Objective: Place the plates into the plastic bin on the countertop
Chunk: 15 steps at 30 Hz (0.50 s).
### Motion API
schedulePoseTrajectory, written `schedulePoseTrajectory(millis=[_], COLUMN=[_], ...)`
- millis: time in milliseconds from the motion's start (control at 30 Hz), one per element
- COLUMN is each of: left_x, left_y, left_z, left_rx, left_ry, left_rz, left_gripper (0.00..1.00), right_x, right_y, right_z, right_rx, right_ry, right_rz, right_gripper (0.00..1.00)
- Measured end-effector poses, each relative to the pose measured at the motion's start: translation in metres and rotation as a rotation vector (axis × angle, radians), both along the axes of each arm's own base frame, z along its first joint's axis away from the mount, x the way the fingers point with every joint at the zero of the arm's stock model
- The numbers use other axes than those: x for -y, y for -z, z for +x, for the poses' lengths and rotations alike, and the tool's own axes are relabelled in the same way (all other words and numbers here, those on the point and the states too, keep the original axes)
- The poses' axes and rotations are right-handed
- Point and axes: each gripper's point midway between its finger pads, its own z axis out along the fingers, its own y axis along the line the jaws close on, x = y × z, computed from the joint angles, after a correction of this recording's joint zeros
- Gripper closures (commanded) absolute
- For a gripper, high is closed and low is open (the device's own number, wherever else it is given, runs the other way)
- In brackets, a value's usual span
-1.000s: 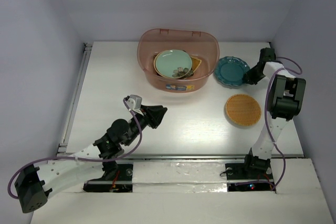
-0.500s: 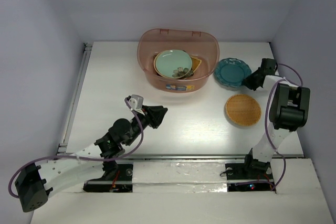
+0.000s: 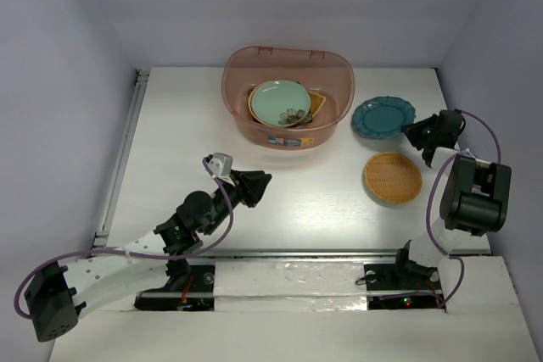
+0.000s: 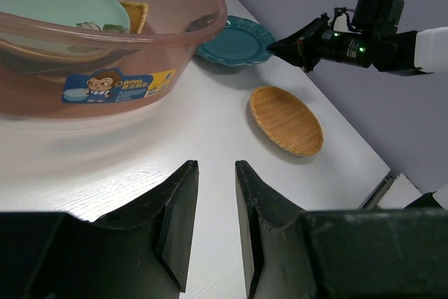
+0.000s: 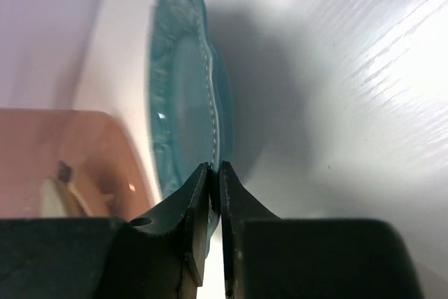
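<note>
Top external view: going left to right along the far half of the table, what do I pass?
Metal rail → plastic bin → teal scalloped plate → right gripper. The woven round plate is left out: it lies nearer and overlaps the teal one's span.

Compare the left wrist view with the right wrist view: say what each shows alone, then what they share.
Left wrist only: the woven round plate, the blue label, the mint plate, the open left hand. Right wrist only: fingertips pinching the teal plate's rim, seen close. Both: right hand, teal plate, plastic bin, countertop.
</note>
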Motion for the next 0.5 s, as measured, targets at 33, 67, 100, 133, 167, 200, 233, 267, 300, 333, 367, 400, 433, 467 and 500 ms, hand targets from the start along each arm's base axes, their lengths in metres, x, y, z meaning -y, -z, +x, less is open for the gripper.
schedulePoseTrajectory(millis=[33,67,100,133,167,200,233,267,300,333,367,400,433,467,500], left_x=[0.0,0.0,0.001,0.001,0.001,0.001,0.002,0.002,0.002,0.002,0.002,0.002,0.002,0.001,0.001], left_y=[0.0,0.0,0.0,0.001,0.002,0.003,0.004,0.004,0.004,0.004,0.005,0.005,0.006,0.006,0.006], left_z=[0.0,0.0,0.001,0.001,0.001,0.001,0.001,0.001,0.001,0.001,0.001,0.002,0.002,0.002,0.003], left_rx=[0.0,0.001,0.0,-0.002,-0.003,-0.005,-0.006,-0.007,-0.007,-0.007,-0.008,-0.009,-0.01,-0.01,-0.01], left_ry=[0.0,0.0,0.0,0.0,0.0,0.0,0.0,0.0,0.0,-0.001,-0.001,-0.003,-0.005,-0.007,-0.01], left_rz=[-0.001,-0.002,0.0,0.003,0.005,0.008,0.009,0.01,0.011,0.011,0.013,0.014,0.015,0.016,0.016], left_gripper=[0.75,0.75,0.75,0.75,0.75,0.75,0.75,0.75,0.75,0.75,0.75,0.75,0.75,0.75,0.75], right_x=[0.003,0.007,0.01,0.011,0.014,0.016,0.017,0.018,0.018,0.017,0.017,0.016,0.014,0.013,0.013], right_y=[-0.005,-0.009,-0.014,-0.017,-0.019,-0.019,-0.019,-0.018,-0.017,-0.016,-0.014,-0.013,-0.012,-0.012,-0.013], right_z=[-0.002,-0.004,-0.005,-0.006,-0.006,-0.007,-0.008,-0.009,-0.01,-0.011,-0.012,-0.013,-0.014,-0.015,-0.015], right_rx=[0.026,0.053,0.08,0.099,0.118,0.131,0.145,0.157,0.171,0.184,0.194,0.204,0.214,0.223,0.234], right_ry=[0.009,0.018,0.023,0.025,0.031,0.034,0.039,0.042,0.043,0.044,0.048,0.046,0.046,0.044,0.042], right_rz=[0.002,0.003,0.005,0.009,0.012,0.02,0.03,0.04,0.052,0.066,0.081,0.094,0.111,0.125,0.137], right_gripper=[1.0,1.0,1.0,1.0,1.0,1.0,1.0,1.0,1.0,1.0,1.0,1.0,1.0,1.0,1.0])
